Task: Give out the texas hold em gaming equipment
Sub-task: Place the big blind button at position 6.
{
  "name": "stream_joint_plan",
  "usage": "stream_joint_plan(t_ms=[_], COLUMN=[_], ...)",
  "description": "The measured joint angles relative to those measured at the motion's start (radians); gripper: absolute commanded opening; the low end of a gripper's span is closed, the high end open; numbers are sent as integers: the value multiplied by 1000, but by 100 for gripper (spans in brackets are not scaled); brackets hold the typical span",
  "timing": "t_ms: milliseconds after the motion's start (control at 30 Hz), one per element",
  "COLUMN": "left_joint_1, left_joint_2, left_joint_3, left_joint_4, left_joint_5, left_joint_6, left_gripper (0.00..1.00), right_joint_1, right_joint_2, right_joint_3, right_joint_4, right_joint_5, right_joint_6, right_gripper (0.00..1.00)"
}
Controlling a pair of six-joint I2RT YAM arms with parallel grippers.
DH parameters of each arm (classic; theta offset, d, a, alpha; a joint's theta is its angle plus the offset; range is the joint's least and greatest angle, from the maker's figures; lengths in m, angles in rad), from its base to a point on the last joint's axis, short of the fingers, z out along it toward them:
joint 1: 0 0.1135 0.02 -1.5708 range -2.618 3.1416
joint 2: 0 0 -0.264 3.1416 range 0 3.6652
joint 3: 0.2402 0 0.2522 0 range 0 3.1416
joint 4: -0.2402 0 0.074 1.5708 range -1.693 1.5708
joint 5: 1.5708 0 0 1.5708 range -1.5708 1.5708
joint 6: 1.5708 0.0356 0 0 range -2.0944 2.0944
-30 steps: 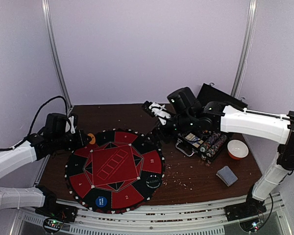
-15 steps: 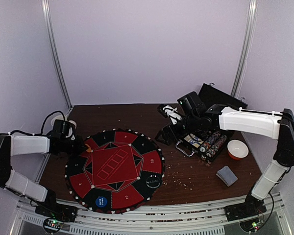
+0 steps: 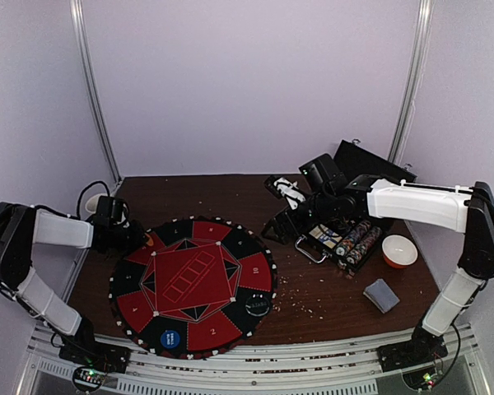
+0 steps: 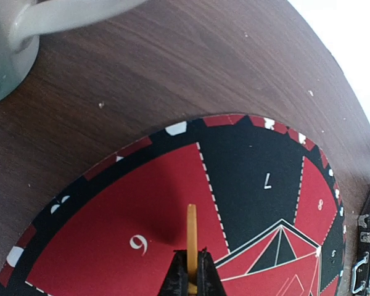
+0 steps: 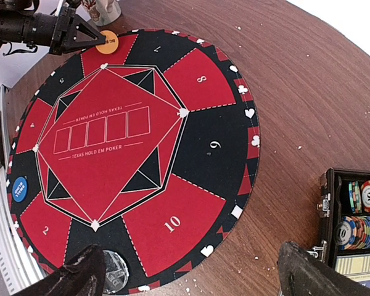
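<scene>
So far, judging by how things lie, you have only part of the job done. A blue disc (image 3: 170,338) and a black disc (image 3: 258,305) sit on the near rim of the mat (image 3: 193,284), well apart, and that looks like all that has been placed. Your left gripper (image 4: 190,280) has its jaws pressed together on the yellow disc (image 4: 191,234). It pinches the disc by the edge over the far-left part of the mat, about where the red segment marked 6 meets the black 7; whether the disc touches the mat I cannot tell. Your right gripper (image 3: 281,189) hangs over the far side of the worktop (image 3: 329,288), between the mat and the case (image 3: 370,160), with its jaws spread wide and holding nothing. Most of the task is left: the poker chips (image 3: 354,240) are racked in the case, the card decks lie in the case too, and no cards or chips are on the mat.
</scene>
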Motion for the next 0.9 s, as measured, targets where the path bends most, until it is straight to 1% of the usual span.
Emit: stream_joint_plan(t_ms=[67, 233, 300, 400, 500, 600, 900], left_joint_1=[1, 1, 1, 1, 1, 1, -6], left_joint_2=[16, 31, 29, 22, 8, -7, -78], left_joint_3=[0, -2, -4, -6, -7, -7, -14], left_joint_4=[4, 0, -10, -35, -57, -83, -144], left_joint_5=[-6, -21, -30, -50, -66, -76, -117], left_joint_6=[-8, -22, -25, -26, -21, -18, -11], left_gripper=[9, 30, 35, 39, 46, 50, 52], right_joint_1=[0, 0, 0, 0, 0, 0, 0], right_joint_2=[3, 15, 15, 15, 15, 15, 15], right_joint_3=[2, 8, 11, 23, 31, 32, 47], right_joint_4=[-5, -16, -24, -30, -30, -35, -45], right_joint_5=[-5, -11, -14, -17, -18, -18, -18], right_joint_6=[-4, -8, -8, -8, -8, -9, -10], right_gripper=[99, 99, 98, 98, 98, 98, 98])
